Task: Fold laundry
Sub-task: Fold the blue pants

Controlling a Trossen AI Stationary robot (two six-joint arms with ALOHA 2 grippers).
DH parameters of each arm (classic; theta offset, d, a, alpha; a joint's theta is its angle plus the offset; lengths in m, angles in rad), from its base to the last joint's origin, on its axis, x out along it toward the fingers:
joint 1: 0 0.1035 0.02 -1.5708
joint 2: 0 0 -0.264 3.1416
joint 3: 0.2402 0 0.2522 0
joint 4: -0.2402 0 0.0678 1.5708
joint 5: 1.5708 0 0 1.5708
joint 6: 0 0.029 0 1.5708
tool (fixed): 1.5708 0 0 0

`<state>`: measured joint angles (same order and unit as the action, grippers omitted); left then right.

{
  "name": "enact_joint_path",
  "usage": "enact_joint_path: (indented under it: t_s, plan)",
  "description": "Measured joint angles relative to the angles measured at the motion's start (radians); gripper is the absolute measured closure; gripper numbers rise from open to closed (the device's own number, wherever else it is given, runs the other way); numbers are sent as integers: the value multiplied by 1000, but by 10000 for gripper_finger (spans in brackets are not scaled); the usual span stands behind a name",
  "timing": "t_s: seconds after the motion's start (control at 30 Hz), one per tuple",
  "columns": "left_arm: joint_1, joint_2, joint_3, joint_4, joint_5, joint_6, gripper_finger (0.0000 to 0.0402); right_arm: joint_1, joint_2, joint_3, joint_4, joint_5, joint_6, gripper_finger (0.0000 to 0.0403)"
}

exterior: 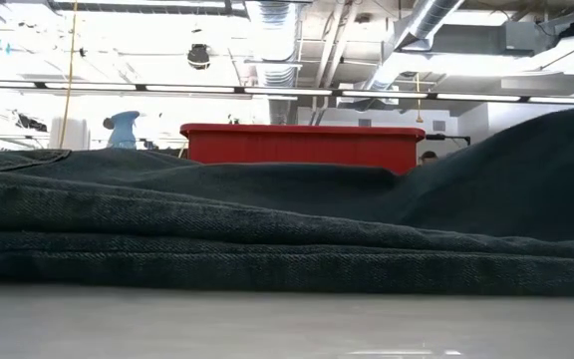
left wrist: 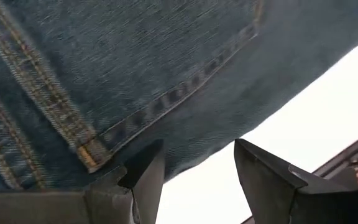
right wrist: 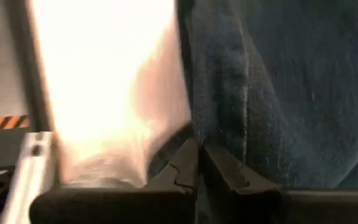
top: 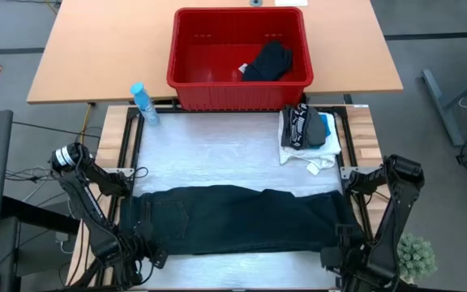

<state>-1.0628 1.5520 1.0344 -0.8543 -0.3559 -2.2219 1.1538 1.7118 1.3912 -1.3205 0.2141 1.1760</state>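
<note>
Trousers [top: 233, 217] of dark denim lie across the near part of the table [top: 217, 146], their right end raised off it, their long axis running from the left arm's side to the right arm's side. The waistband end with its stitched pocket points toward the left arm; the leg ends point toward the right arm. The left gripper [left wrist: 194, 177] sits at the near left corner of the trousers with its jaws parted, nothing between them, just above the denim edge. The right gripper [right wrist: 199, 163] is at the near right end, jaws almost together, right against the dark cloth; whether it pinches the cloth I cannot tell. Folded garments [top: 306, 134] are stacked at the far right. A red basket [top: 237, 61] beyond holds a black garment [top: 270, 61].
</note>
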Motion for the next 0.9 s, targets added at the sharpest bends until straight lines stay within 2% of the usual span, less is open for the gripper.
enact_joint_path:
  t_s: [0.17,0.43,0.6,0.73,0.83,0.9]
  plan:
    - [10,-2,2,-4,-19,3,219,-3,0,51,-22,-3,-73,357]
    - [22,-2,2,-13,-24,39,219,-38,0,54,-121,-26,56,357]
    - [24,-2,2,-10,-26,39,219,-58,0,86,-75,-73,12,357]
    - [26,-23,9,26,-142,36,219,-72,-4,206,-86,-24,-55,357]
    - [45,-60,39,25,-304,53,219,-86,-5,304,-237,35,43,357]
    - [78,-90,47,19,-393,105,219,-116,-29,321,-250,34,102,354]
